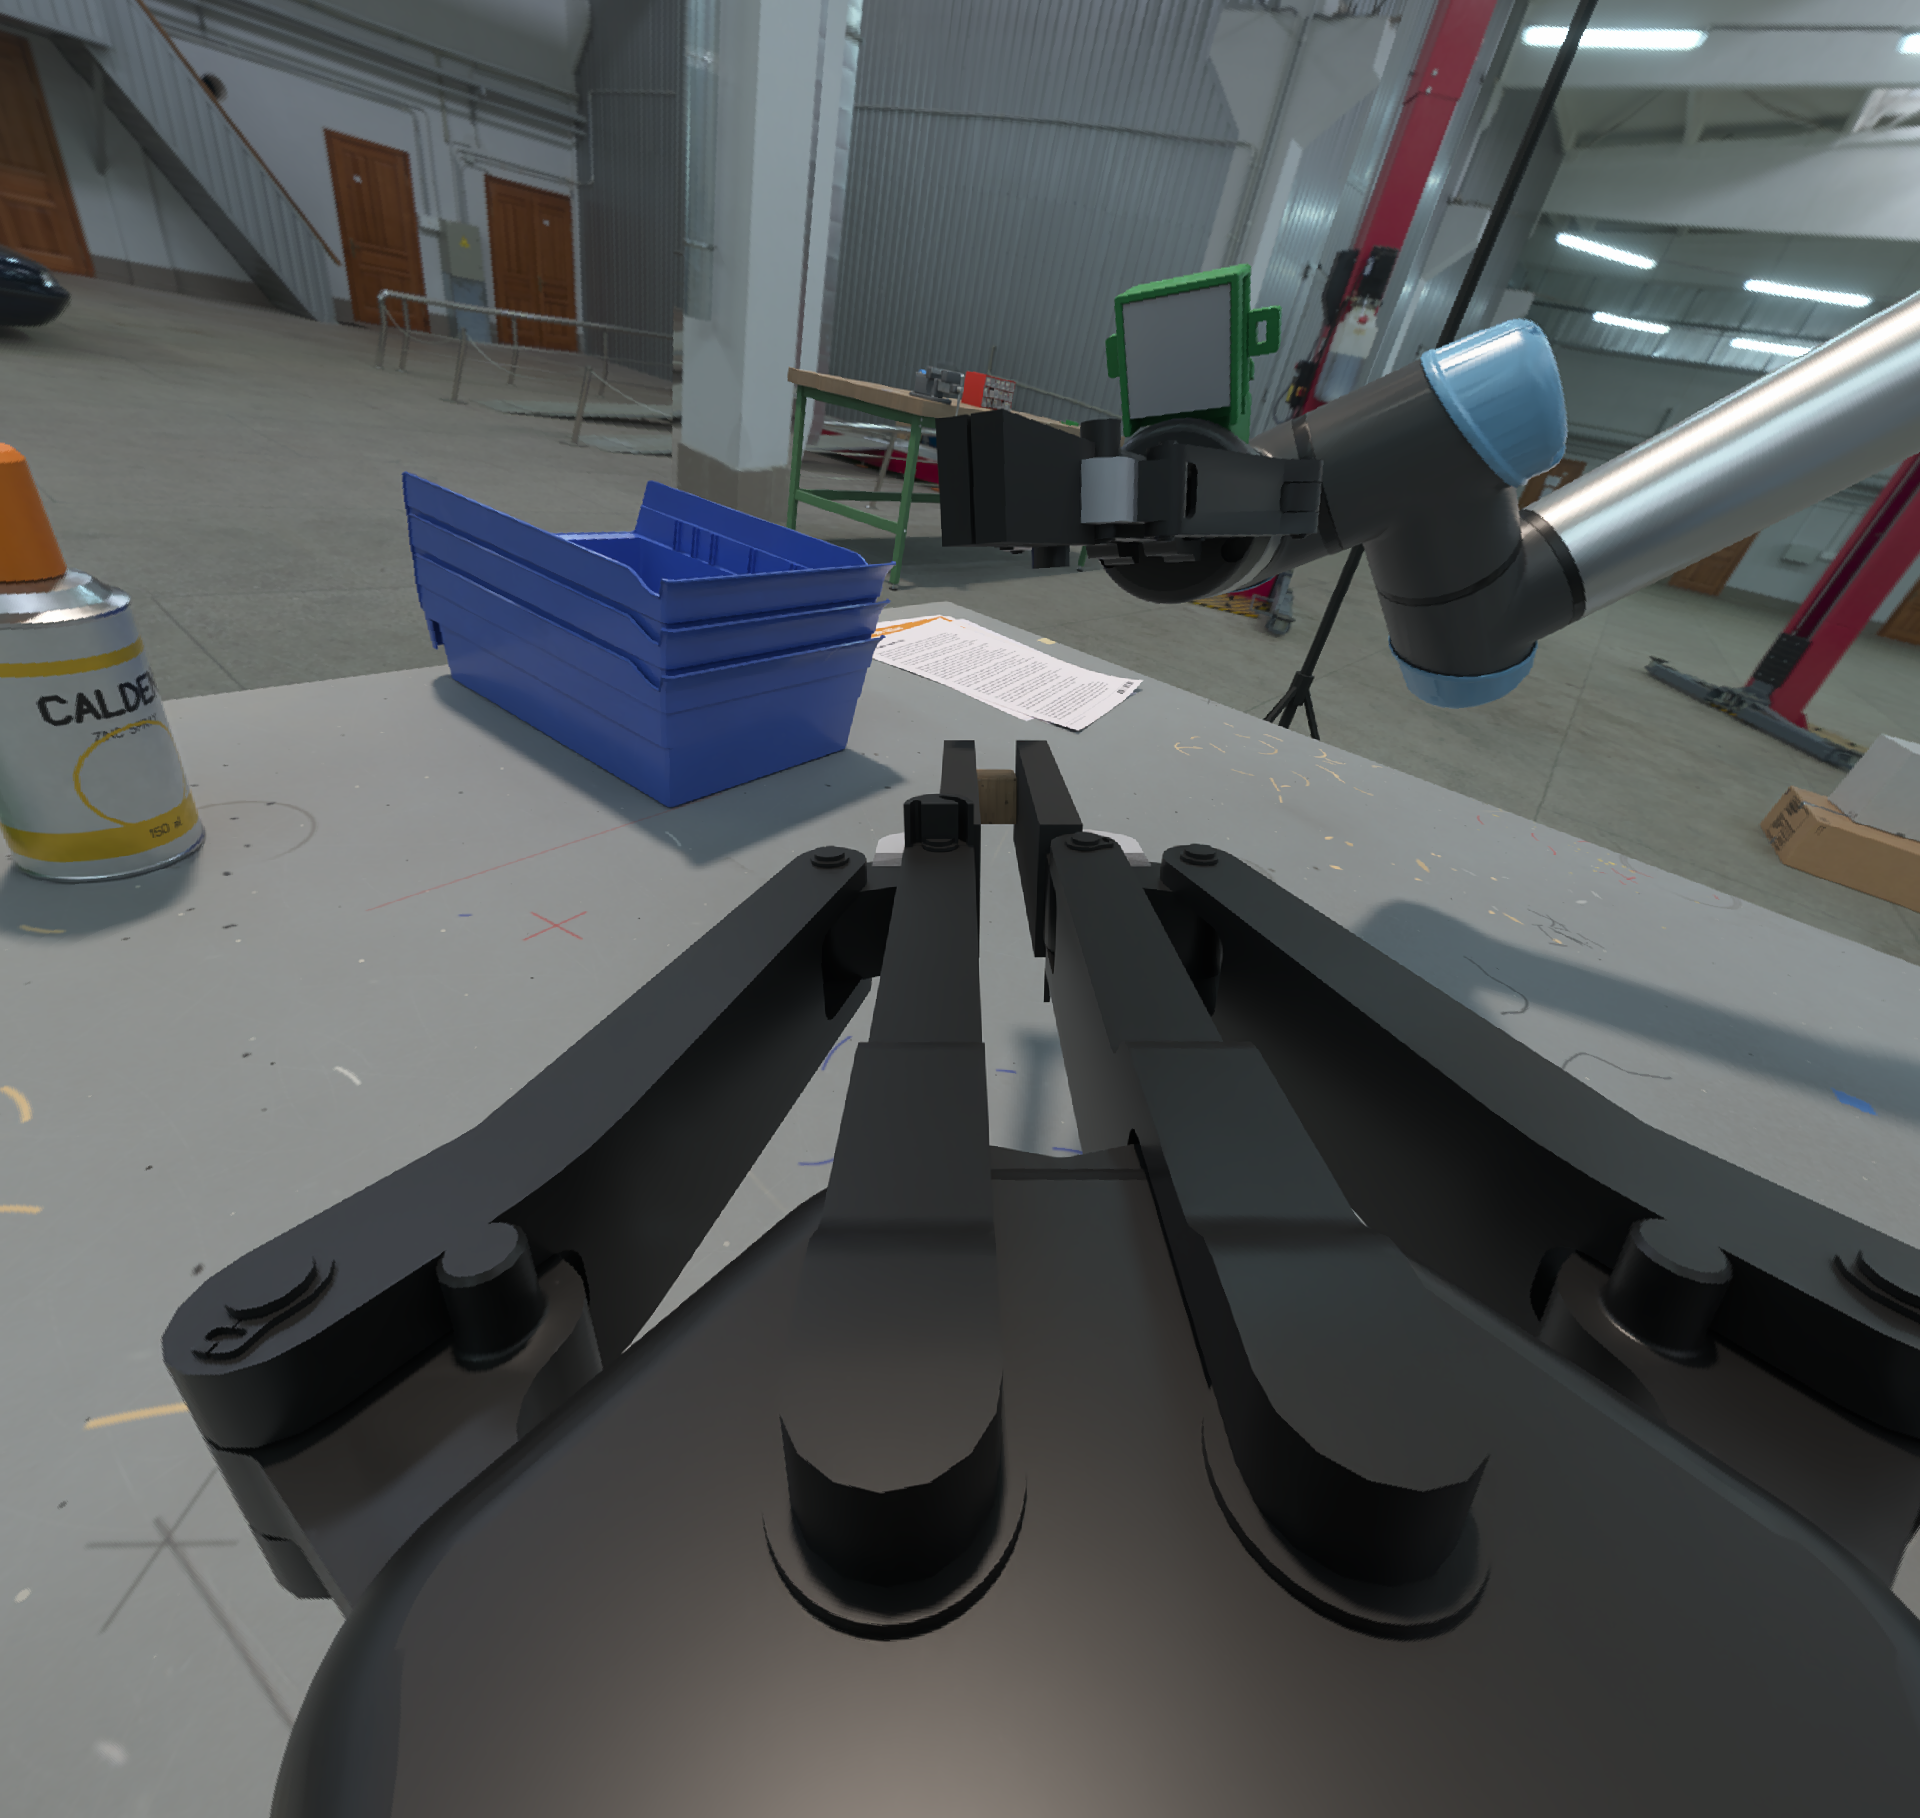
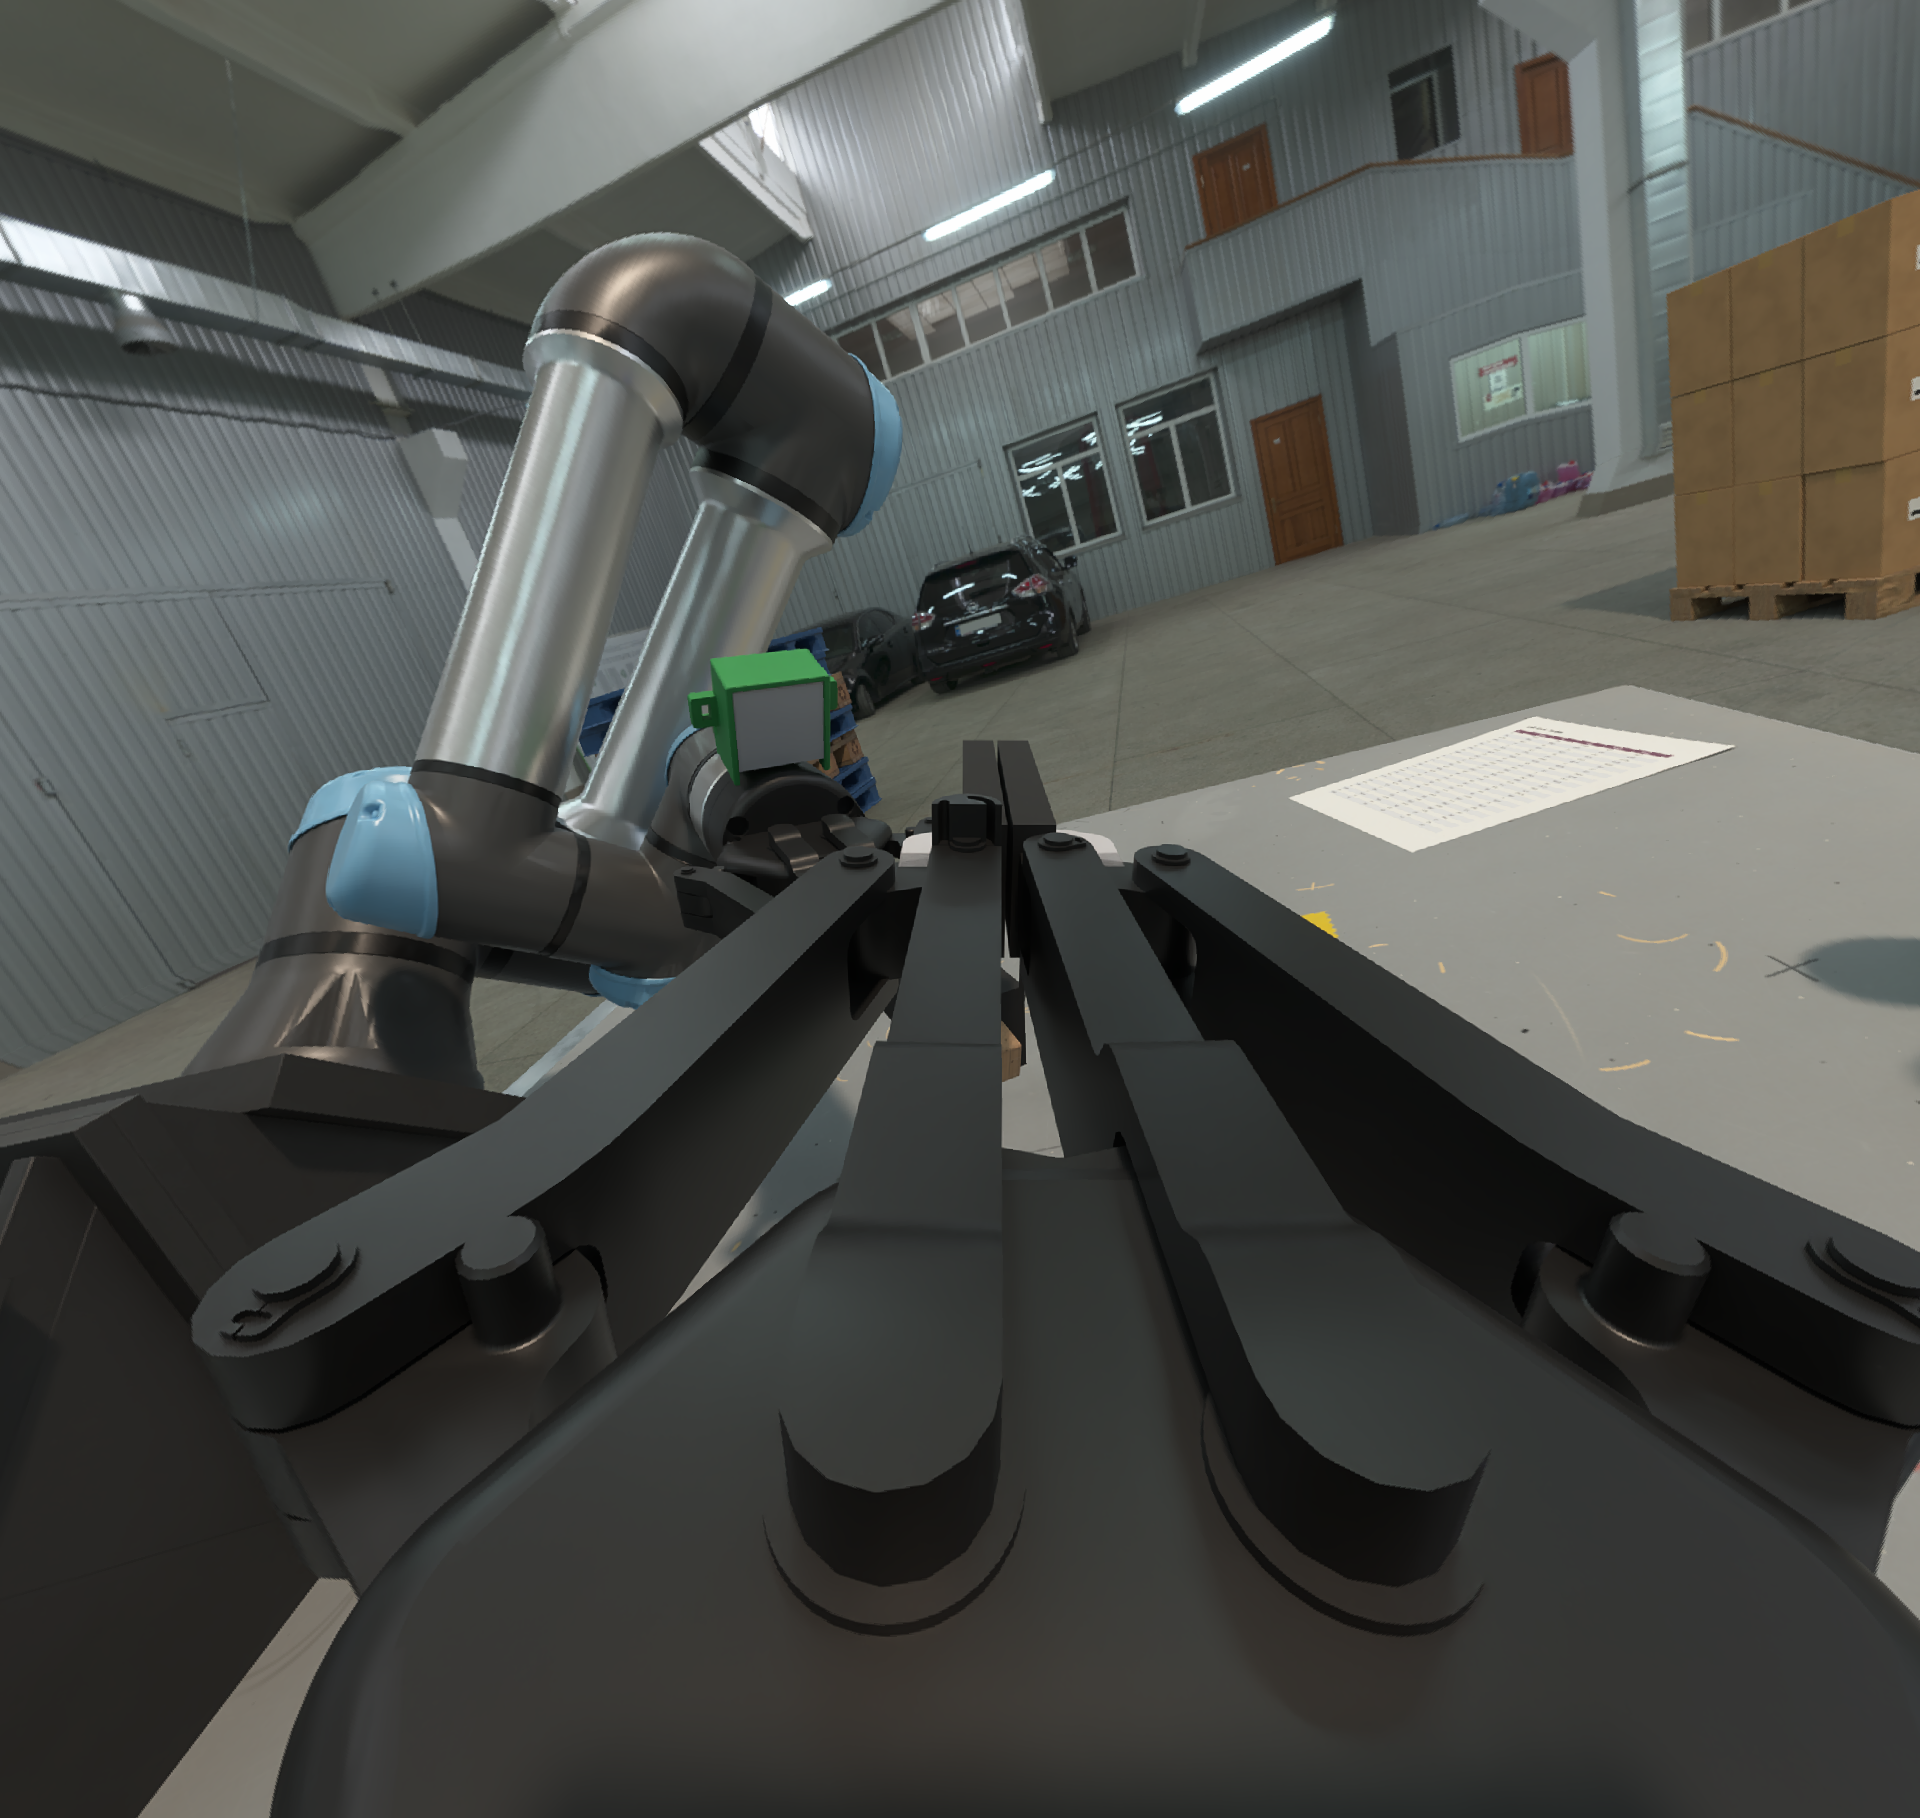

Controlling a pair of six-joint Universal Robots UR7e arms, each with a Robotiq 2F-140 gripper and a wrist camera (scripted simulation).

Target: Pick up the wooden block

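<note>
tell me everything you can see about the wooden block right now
Only a sliver of the wooden block shows: light tan, wood-like, with a flat squared face, wedged between the two black fingertips of the left end effector, which is shut on it from both sides. It sits to the right of the blue bins, with the grey table behind it. Whether it rests on the table or is lifted cannot be told. The right wrist view shows a small tan corner low between its linkage.

Blue bins (image 1: 644, 625), tan wooden block (image 1: 995, 795), orange-capped can (image 1: 83, 719)
</note>
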